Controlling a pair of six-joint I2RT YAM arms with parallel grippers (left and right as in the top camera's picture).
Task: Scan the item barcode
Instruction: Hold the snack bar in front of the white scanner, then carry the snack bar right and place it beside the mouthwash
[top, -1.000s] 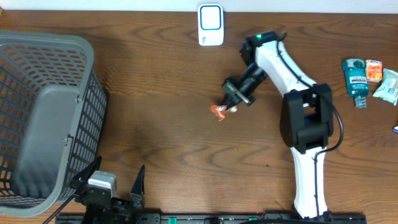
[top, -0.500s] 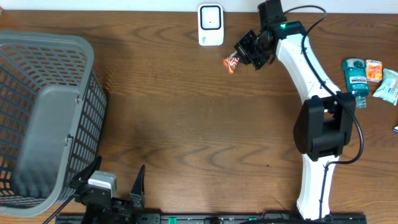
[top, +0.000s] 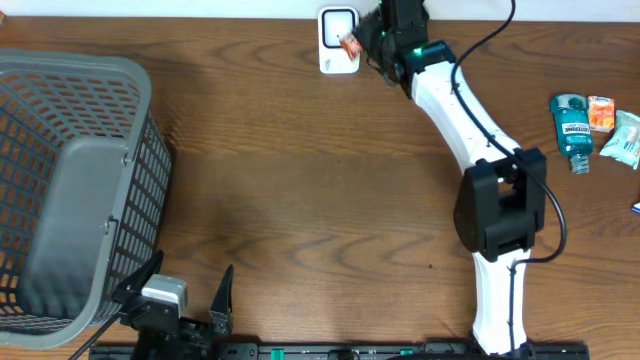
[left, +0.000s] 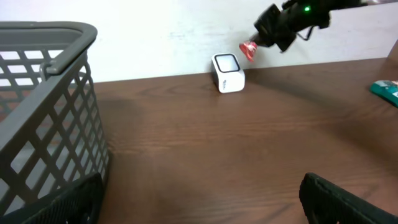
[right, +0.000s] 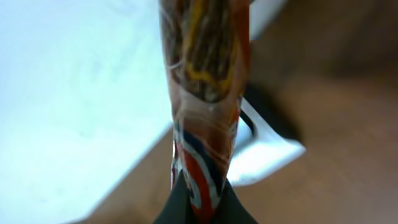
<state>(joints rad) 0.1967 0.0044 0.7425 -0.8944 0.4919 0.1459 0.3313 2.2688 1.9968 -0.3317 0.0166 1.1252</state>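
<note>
A small orange and red snack packet (top: 349, 45) hangs in the air right over the white barcode scanner (top: 333, 55) at the table's far edge. My right gripper (top: 366, 42) is shut on the packet, pinching its lower end between the two dark fingertips (right: 169, 208). The right wrist view shows the packet (right: 202, 99) close up, with the scanner (right: 267, 149) behind it. In the left wrist view the packet (left: 248, 50) floats just above and right of the scanner (left: 227, 72). My left gripper (left: 199, 208) is open and low at the table's front left, holding nothing.
A large grey mesh basket (top: 70, 190) fills the left side. A teal bottle (top: 571, 127), an orange packet (top: 601, 113) and a pale green packet (top: 625, 139) lie at the right edge. The right arm (top: 470, 130) stretches diagonally across the table's right half.
My right gripper carried the packet from the table's middle up and back-left, ending over the scanner. The left gripper stayed put.
</note>
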